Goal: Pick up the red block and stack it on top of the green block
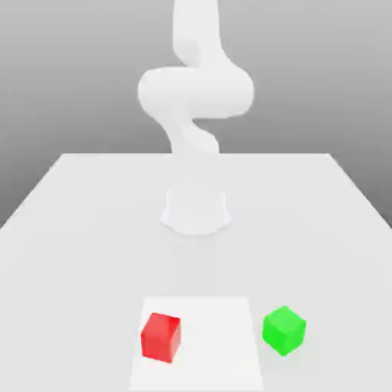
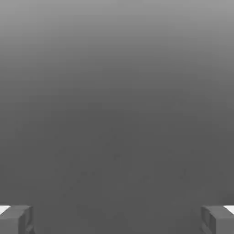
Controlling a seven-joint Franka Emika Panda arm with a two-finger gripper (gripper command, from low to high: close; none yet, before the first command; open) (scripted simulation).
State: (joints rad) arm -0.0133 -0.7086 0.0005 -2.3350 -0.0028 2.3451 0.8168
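On the panel [image 1: 218,344] lies one block [image 1: 160,338]; at the exterior view's right, another block [image 1: 284,331]
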